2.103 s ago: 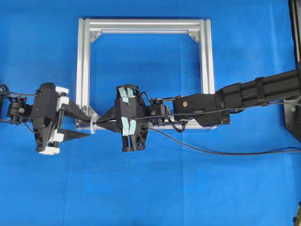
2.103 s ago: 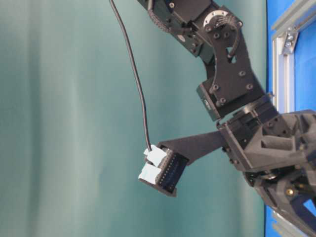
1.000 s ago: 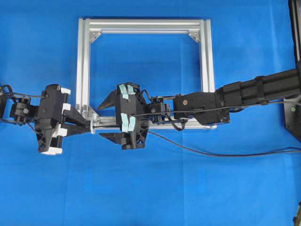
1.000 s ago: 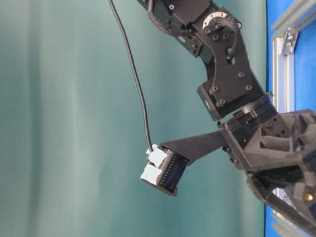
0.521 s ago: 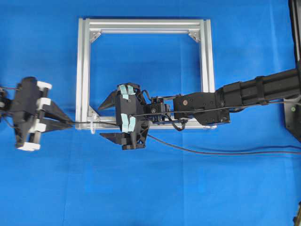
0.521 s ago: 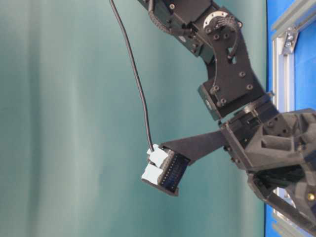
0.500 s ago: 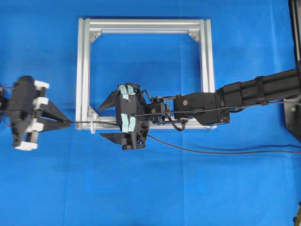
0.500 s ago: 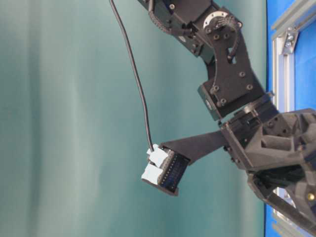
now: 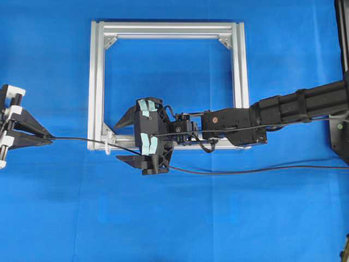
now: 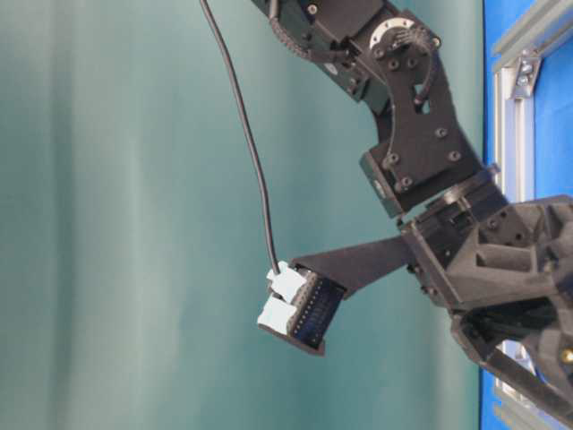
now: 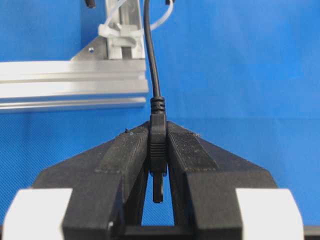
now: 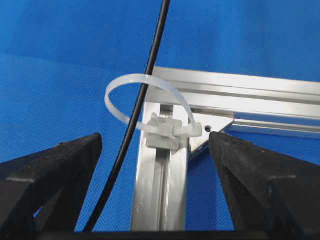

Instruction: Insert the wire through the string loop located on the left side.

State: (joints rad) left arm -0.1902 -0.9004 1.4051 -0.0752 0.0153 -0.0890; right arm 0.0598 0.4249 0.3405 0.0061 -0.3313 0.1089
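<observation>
The wire (image 9: 76,138) is a thin black cable. It runs from my left gripper (image 9: 49,137) at the far left, through the string loop (image 9: 109,143) on the frame's lower left corner, and passes under my right gripper (image 9: 126,138). The left wrist view shows my left gripper (image 11: 158,135) shut on the wire's plug (image 11: 158,145), and the cable (image 11: 150,60) leads away toward the whitish loop (image 11: 117,32). My right gripper (image 12: 155,142) stands open astride the frame corner. The wire (image 12: 135,120) passes through the loop (image 12: 161,130) there, and the fingers do not touch it.
The square aluminium frame (image 9: 95,82) lies on the blue cloth. The rest of the wire (image 9: 245,170) trails off to the right, below the right arm (image 9: 294,106). In the table-level view the right arm (image 10: 421,161) fills the right side, beside the frame (image 10: 515,107).
My left gripper shut on the plug and moved far to the left, drawing the wire through the loop. My right gripper opened about a second ago and has stayed in place.
</observation>
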